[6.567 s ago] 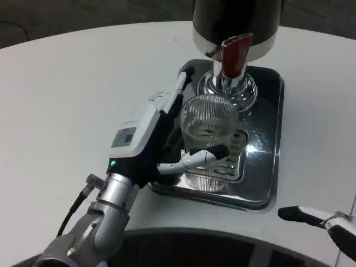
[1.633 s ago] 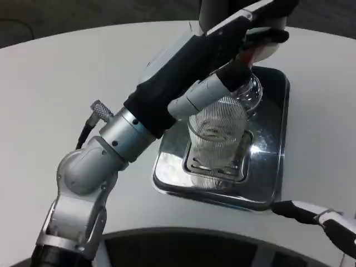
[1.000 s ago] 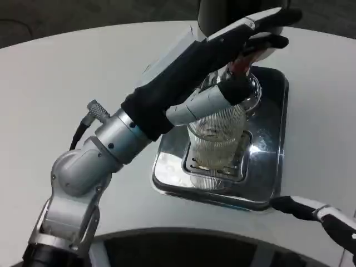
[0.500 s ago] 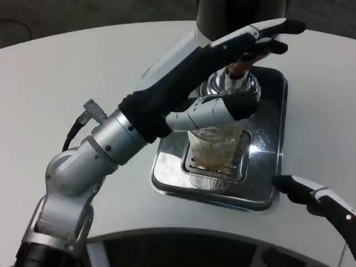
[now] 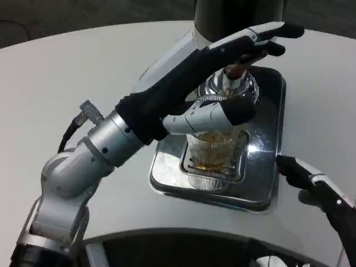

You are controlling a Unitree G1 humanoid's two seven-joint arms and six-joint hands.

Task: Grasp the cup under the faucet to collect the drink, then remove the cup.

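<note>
Item, left arm: we record the silver forearm rising from seven o'clock toward one o'clock; the left hand (image 5: 214, 67) lies stretched over the faucet (image 5: 238, 72), fingers (image 5: 272, 38) laid on its lever, holding nothing; the thumb (image 5: 214, 114) crosses above the cup's rim. Item, cup (image 5: 213, 149): ribbed clear glass, upright on the grate of the steel drip tray (image 5: 261, 183), directly below the faucet, part-filled with amber drink. Item, dispenser body (image 5: 233, 14): dark, at twelve o'clock. Item, right hand (image 5: 314, 186): at four o'clock on the white table (image 5: 55, 83), just beside the tray's edge, apart from the cup; whether its fingers are spread or closed we cannot tell.
</note>
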